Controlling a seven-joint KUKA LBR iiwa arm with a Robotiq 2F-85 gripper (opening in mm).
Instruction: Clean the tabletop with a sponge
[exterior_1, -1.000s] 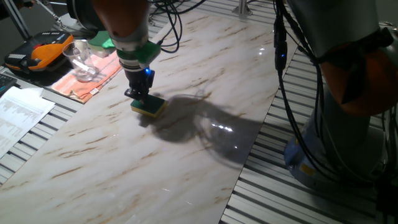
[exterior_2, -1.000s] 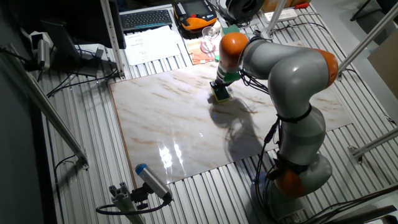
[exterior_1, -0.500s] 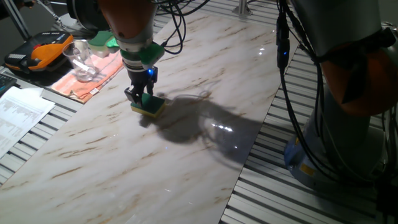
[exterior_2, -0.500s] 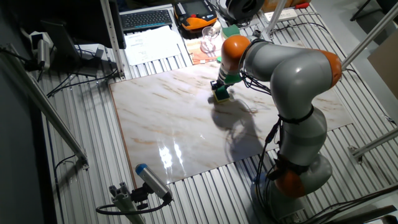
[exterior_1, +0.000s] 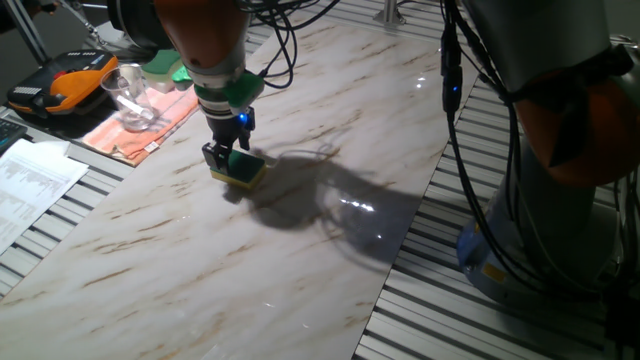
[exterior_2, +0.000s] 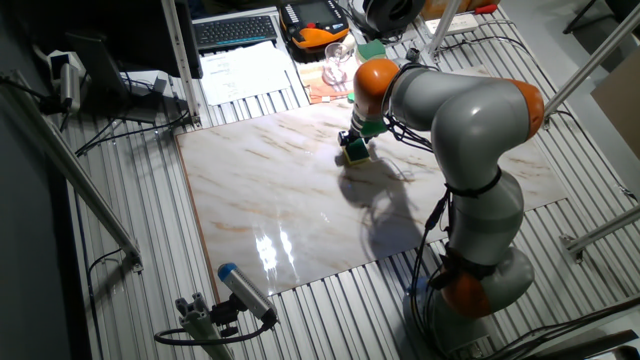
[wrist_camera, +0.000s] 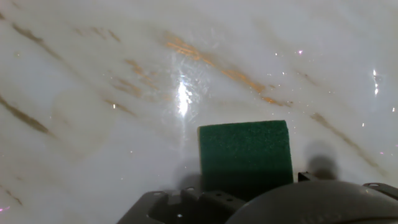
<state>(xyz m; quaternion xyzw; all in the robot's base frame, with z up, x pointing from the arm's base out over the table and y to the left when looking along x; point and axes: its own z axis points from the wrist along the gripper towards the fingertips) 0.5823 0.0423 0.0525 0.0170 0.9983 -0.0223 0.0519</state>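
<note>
The sponge (exterior_1: 240, 172), a dark green top on yellow foam, lies flat on the white marble-look tabletop (exterior_1: 300, 250) near its far left part. My gripper (exterior_1: 225, 160) comes straight down on it, its dark fingers shut on the sponge's sides. The other fixed view has the sponge (exterior_2: 355, 152) under the orange wrist, near the slab's far edge (exterior_2: 260, 125). Only the green top of the sponge (wrist_camera: 245, 152) appears in the hand view, just ahead of the gripper body, with glossy veined tabletop (wrist_camera: 93, 93) around it. The fingertips are hidden there.
Beside the slab's far left edge lie an orange cloth (exterior_1: 150, 125), a clear glass (exterior_1: 128, 95), a paler green sponge (exterior_1: 160, 65) and an orange-black device (exterior_1: 60, 85). Papers (exterior_1: 30, 185) sit at the left. The arm's base (exterior_2: 480, 270) and cables stand at the slab's right.
The gripper has hardly moved, and the sponge sits where it was. The grip has not changed.
</note>
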